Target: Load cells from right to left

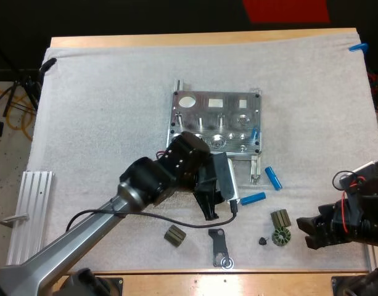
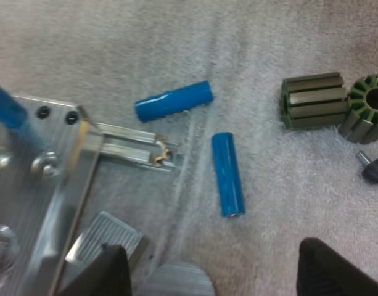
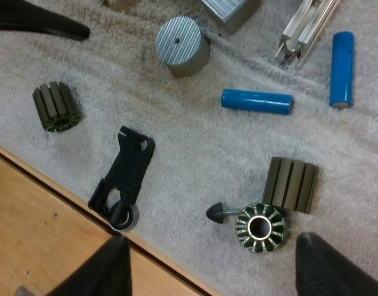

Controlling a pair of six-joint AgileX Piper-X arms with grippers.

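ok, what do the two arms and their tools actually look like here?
Left arm: silver-grey tubular link, rounded black joint housings, a thin black cable alongside. Left tool: two black fingers. Right arm: black housing, thin red wires at the wrist. Right tool: two black fingers as well.

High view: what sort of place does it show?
Probably a robot assembly bench in a lab: a metal fixture on a white mat over a wooden table, with loose blue cylinders and small dark parts beside it.
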